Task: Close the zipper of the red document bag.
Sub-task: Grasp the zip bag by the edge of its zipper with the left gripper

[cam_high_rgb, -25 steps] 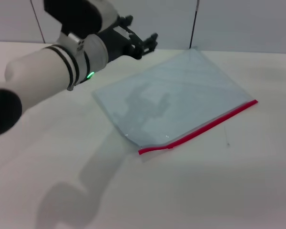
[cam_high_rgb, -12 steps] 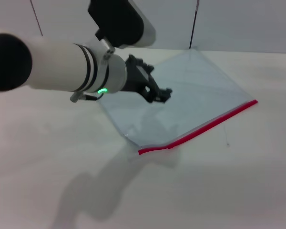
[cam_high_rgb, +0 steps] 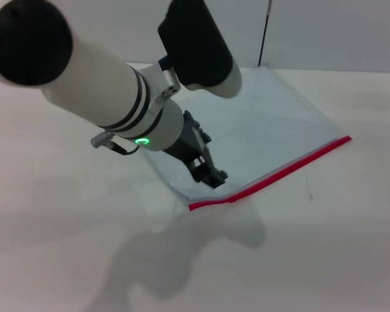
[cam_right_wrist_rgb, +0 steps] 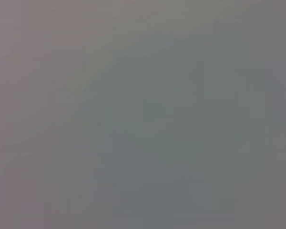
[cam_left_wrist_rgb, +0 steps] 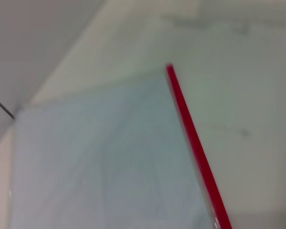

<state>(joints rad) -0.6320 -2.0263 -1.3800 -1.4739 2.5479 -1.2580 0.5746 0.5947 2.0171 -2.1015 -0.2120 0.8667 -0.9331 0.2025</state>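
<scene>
The red document bag [cam_high_rgb: 266,123] lies flat on the white table, a translucent pale blue-grey pouch. Its zipper [cam_high_rgb: 283,170] is a thin red strip along the edge nearest me, with a tiny slider [cam_high_rgb: 233,199] close to its left end. My left gripper [cam_high_rgb: 211,175] hangs low over the bag's near-left corner, just behind that end of the zipper. The left wrist view shows the bag [cam_left_wrist_rgb: 100,157] and the zipper [cam_left_wrist_rgb: 195,148] running away to the far corner. My right gripper is out of view.
The white table [cam_high_rgb: 325,247] spreads out in front of and to the right of the bag. A pale wall with a dark vertical seam [cam_high_rgb: 265,32] stands behind it. The right wrist view holds only a plain grey surface.
My left arm has swung from the bag's far-left side down and toward me across the bag, ending low over the near-left corner by the zipper's end. The bag has not moved.
</scene>
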